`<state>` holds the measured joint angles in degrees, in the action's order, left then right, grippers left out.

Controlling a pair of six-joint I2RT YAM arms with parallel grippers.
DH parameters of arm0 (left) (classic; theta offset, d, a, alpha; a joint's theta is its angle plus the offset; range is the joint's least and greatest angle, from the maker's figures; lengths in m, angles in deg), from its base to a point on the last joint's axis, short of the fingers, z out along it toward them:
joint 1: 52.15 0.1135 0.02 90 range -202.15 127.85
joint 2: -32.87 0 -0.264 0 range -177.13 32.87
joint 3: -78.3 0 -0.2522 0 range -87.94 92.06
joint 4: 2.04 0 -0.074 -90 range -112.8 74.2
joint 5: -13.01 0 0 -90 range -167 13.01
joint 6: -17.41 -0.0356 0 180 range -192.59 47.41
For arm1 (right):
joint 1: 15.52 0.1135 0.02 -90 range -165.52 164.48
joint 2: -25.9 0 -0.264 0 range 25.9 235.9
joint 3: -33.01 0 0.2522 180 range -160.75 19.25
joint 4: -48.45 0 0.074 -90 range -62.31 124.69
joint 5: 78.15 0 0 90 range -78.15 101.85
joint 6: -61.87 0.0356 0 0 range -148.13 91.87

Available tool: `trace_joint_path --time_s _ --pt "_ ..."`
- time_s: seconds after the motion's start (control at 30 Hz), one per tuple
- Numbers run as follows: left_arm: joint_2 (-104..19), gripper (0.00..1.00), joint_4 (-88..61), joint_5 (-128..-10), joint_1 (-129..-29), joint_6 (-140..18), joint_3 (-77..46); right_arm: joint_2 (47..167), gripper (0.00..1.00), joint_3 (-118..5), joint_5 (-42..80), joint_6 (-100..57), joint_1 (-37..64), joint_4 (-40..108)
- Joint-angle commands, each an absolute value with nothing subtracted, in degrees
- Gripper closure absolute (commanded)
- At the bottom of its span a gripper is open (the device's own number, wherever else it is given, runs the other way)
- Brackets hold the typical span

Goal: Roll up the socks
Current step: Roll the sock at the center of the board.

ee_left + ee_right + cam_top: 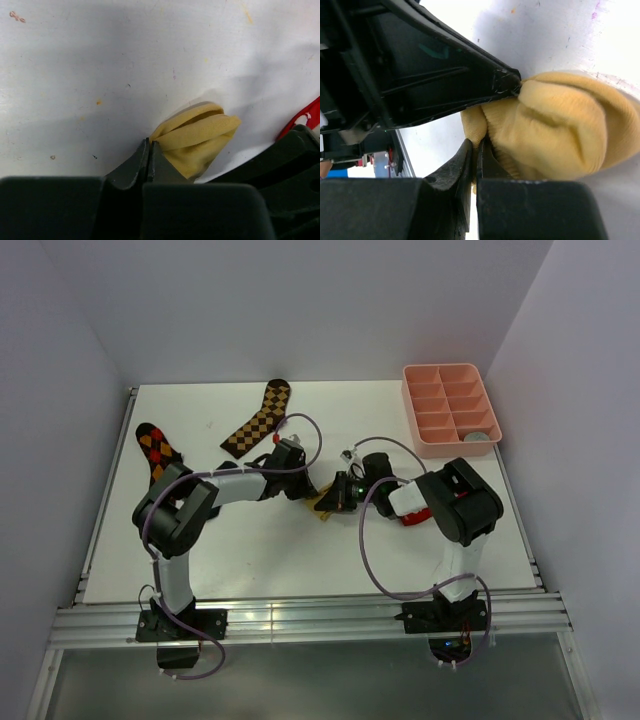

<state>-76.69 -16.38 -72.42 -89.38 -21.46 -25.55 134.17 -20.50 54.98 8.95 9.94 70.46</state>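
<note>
Left wrist view: left fingers [150,144] shut at the edge of the mustard sock [197,137]; right fingers [476,150] pinch its bundle. Advisable: roll tightly, with folds tucked.

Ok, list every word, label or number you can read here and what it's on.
No readable text anywhere.
Teal mark on black plastic, right wrist view: too blurred to read.
Yellow sock and pink tray: no print visible.
</note>
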Motion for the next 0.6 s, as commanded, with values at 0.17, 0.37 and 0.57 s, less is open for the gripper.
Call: trace_joint_path --time_s 0.17,0.37,0.57 --pt "-76.03 1.00 -18.87 -76.73 -89.42 -21.53 -25.54 128.74 1.00 -18.63 53.42 8.87 9.71 66.16" --pt "-75.67 1.00 -18.53 -78.93 -89.33 -20.47 -26.07 129.61 1.00 -17.93 52.89 8.69 9.62 64.75" --pt "-75.06 0.99 -18.08 -78.57 -89.33 -19.95 -25.89 136.63 1.00 -21.61 54.12 9.66 9.62 61.41"
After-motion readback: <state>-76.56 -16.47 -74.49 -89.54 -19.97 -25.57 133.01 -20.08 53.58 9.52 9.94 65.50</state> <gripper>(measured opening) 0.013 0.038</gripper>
